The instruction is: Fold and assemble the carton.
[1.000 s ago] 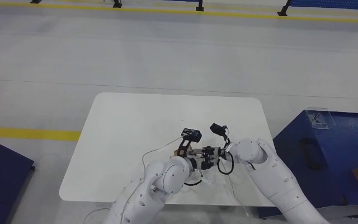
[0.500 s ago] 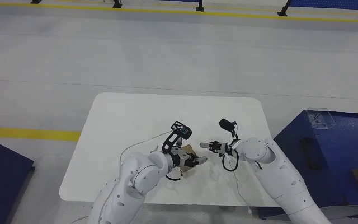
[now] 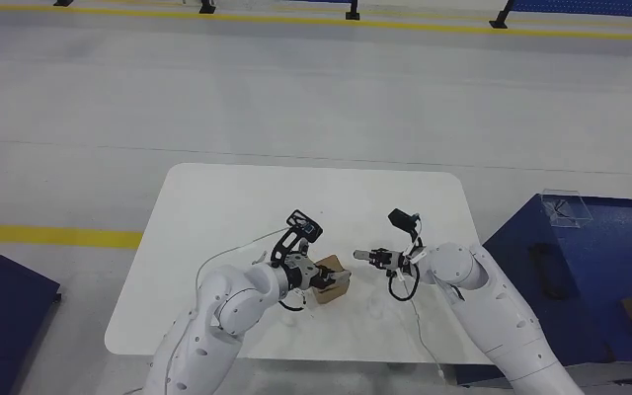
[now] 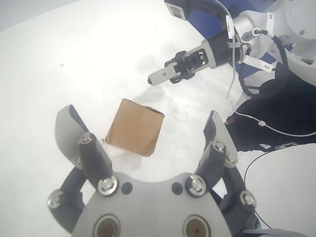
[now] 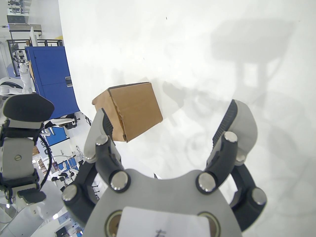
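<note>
Carton point(image 4: 135, 129) sits closed on table point(image 3: 227, 217), untouched. L gripper point(image 4: 140, 115) and R gripper point(image 5: 168, 109) both spread, empty. Prob. light, thin-walled, crushable; grip 2 opposite flat faces.

Brown carton point(image 4: 135, 130), folded into a seemingly closed cube, rests on the table point(image 4: 74, 50).

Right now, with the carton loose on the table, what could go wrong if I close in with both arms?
1. The carton lies free, neither gripper touching it; a one-sided push would likely slide or tip it.
2. Its corner seam looks ragged in the right wrist view, so it may spring open.
3. The left gripper and right gripper, both open, face each other across it and could collide.
</note>
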Action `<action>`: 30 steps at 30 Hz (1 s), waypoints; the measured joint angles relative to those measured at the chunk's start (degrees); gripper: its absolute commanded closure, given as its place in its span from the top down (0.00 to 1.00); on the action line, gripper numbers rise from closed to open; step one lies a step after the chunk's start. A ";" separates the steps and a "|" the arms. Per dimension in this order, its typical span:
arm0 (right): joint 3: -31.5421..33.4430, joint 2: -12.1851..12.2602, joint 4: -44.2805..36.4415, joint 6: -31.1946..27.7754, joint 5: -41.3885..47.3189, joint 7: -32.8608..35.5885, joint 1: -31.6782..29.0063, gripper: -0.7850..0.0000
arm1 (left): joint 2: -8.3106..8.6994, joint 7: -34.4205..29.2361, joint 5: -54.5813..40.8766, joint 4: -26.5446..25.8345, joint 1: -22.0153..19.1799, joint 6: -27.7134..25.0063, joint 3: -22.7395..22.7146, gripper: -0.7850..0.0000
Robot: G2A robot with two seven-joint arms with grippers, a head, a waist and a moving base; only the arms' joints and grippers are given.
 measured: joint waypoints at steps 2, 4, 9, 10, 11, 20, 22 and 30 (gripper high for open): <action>0.61 0.13 0.91 -0.73 -0.55 -0.44 0.44 1.00 | 0.36 3.54 3.48 -1.99 0.94 -2.18 -0.08 1.00; 1.36 0.23 2.09 -1.12 -0.89 -0.73 1.02 1.00 | 0.92 8.41 5.68 -2.50 1.97 -7.81 -0.96 1.00; 0.96 0.09 4.65 -2.31 -1.60 -0.53 2.12 1.00 | 2.27 23.64 17.67 2.71 2.79 -18.69 -3.08 1.00; 0.53 -0.05 5.43 -2.57 -1.62 -0.44 2.49 1.00 | 2.52 28.36 21.42 4.93 2.60 -20.34 -3.05 1.00; 0.11 -0.18 6.02 -2.72 -1.72 -0.39 2.82 1.00 | 2.68 31.95 24.45 6.70 2.40 -21.05 -2.82 1.00; -5.01 -1.62 9.48 -4.95 -4.39 -0.29 5.47 1.00 | 3.03 53.07 37.05 20.87 -0.70 -24.48 1.40 1.00; -6.01 -1.92 9.64 -5.42 -4.80 -0.22 5.81 1.00 | 3.18 54.59 37.96 21.54 -0.50 -24.63 1.78 1.00; -8.31 -2.88 9.64 -5.45 -5.15 -0.33 6.49 1.00 | 3.29 54.39 41.29 23.48 -0.67 -21.32 3.32 1.00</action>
